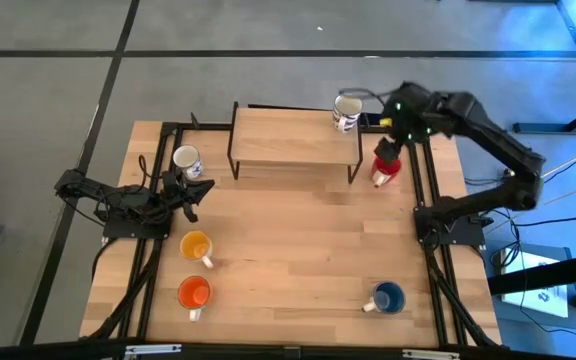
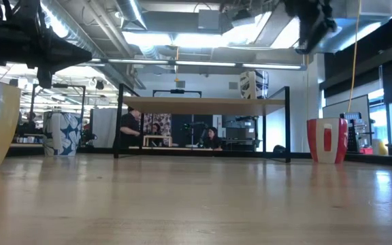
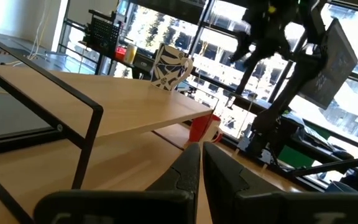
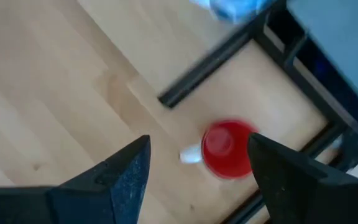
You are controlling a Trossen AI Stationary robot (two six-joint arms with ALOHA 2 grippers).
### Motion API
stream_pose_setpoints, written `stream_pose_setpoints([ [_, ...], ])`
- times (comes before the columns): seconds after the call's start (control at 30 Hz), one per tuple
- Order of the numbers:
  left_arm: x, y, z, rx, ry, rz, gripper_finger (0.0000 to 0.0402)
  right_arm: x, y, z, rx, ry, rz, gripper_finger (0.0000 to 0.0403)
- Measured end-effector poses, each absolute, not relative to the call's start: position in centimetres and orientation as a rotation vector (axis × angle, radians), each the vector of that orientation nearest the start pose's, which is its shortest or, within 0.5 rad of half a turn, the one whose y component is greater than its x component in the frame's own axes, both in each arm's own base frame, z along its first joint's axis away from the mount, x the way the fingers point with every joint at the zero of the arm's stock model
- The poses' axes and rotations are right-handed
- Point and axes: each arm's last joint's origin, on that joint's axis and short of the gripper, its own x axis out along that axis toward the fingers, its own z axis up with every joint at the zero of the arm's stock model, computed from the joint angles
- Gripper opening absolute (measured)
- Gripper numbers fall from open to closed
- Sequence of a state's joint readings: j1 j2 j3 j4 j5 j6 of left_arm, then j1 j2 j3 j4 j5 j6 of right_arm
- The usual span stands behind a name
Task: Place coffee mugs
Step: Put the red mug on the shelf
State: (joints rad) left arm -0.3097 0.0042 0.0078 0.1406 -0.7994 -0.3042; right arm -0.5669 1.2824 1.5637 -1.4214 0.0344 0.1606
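The red mug [image 1: 385, 173] stands upright on the table beside the shelf's right leg, also seen in the low view [image 2: 327, 141]. My right gripper [image 1: 390, 150] hovers open above it, fingers pointing down; in the right wrist view [image 4: 199, 144] the red mug [image 4: 227, 149] lies below between the fingertips, untouched. One white printed mug [image 1: 346, 112] stands on the shelf's right end, another [image 1: 187, 160] on the table at far left. The yellow-orange mug [image 1: 197, 246], orange mug [image 1: 194, 293] and blue mug [image 1: 388, 298] stand on the near half. My left gripper [image 1: 194, 195] rests shut at the left side.
A wooden shelf on black metal legs [image 1: 293, 138] stands at the table's far middle. Black frame rails [image 1: 420, 190] run along the left and right table edges. Bare wood lies between the shelf and the near mugs. People sit in the room beyond [image 2: 213, 138].
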Motion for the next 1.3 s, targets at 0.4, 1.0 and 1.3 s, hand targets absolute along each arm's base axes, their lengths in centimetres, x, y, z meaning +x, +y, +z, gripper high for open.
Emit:
stream_pose_setpoints([
  [0.4, 9.0, -0.7, 17.6, -0.368, -0.18, 0.47, 0.0014, 16.4, -10.7, 29.1, 0.532, 1.242, -0.668, 0.0253],
  [1.0, 9.0, -0.7, 17.6, -0.372, -0.182, 0.469, 0.0014, 16.8, -11.1, 24.1, 0.406, 1.249, -0.672, 0.0253],
  [1.3, 9.0, -0.7, 17.6, -0.373, -0.183, 0.469, 0.0014, 16.9, -11.5, 21.7, 0.449, 1.261, -0.712, 0.0252],
])
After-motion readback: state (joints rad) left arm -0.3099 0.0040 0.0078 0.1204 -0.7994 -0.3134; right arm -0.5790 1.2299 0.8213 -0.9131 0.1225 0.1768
